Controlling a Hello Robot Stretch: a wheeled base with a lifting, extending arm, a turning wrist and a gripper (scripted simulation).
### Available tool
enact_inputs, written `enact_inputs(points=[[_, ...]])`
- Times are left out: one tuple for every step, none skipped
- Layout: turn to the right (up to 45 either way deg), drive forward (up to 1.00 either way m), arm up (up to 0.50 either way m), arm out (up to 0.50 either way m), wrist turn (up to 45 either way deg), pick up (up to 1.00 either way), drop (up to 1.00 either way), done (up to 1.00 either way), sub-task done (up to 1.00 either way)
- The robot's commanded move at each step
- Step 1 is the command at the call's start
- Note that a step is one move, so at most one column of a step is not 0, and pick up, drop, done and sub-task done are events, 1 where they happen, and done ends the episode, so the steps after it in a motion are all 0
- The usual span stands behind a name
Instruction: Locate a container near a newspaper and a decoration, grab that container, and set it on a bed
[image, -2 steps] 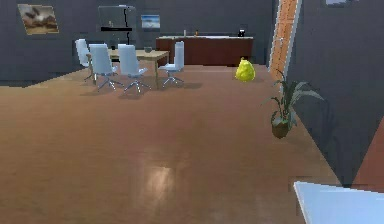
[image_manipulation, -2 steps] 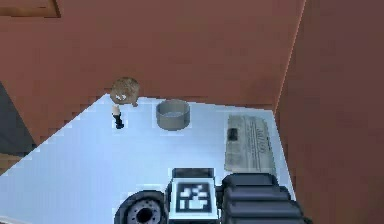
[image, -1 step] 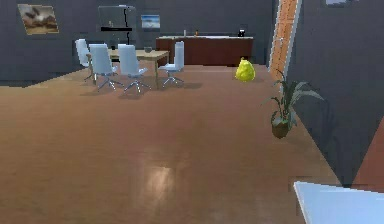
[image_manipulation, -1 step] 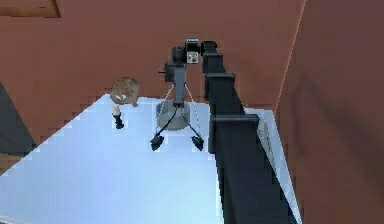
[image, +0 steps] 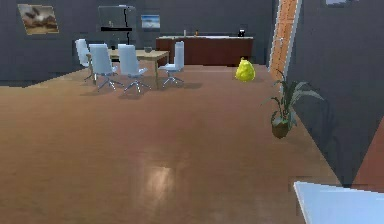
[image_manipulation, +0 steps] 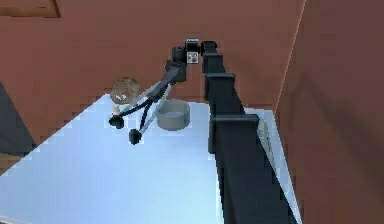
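Probably a grasp: centre the gripper (image_manipulation: 126, 128) on the grey round container (image_manipulation: 172, 117), clear of the glassy ball (image_manipulation: 125, 90) beside it; can't tell the jaws' state.

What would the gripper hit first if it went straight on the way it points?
Likely the pale surface just past the gripper; the grey bowl lies off that line. Depth is unclear.

Low grey round container (image_manipulation: 172, 116), upright on a pale surface (image_manipulation: 60, 170) near its far edge
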Motion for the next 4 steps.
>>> enact_inputs(points=[[0.0, 0.0, 0.0, 0.0, 45.0, 0.0, 0.0, 0.0, 0.0], [0.0, 0.0, 0.0, 0.0, 45.0, 0.0, 0.0, 0.0, 0.0], [0.0, 0.0, 0.0, 0.0, 30.0, 0.0, 0.0, 0.0, 0.0], [0.0, 0.0, -0.24, 0.0, 0.0, 0.0, 0.0, 0.0, 0.0]])
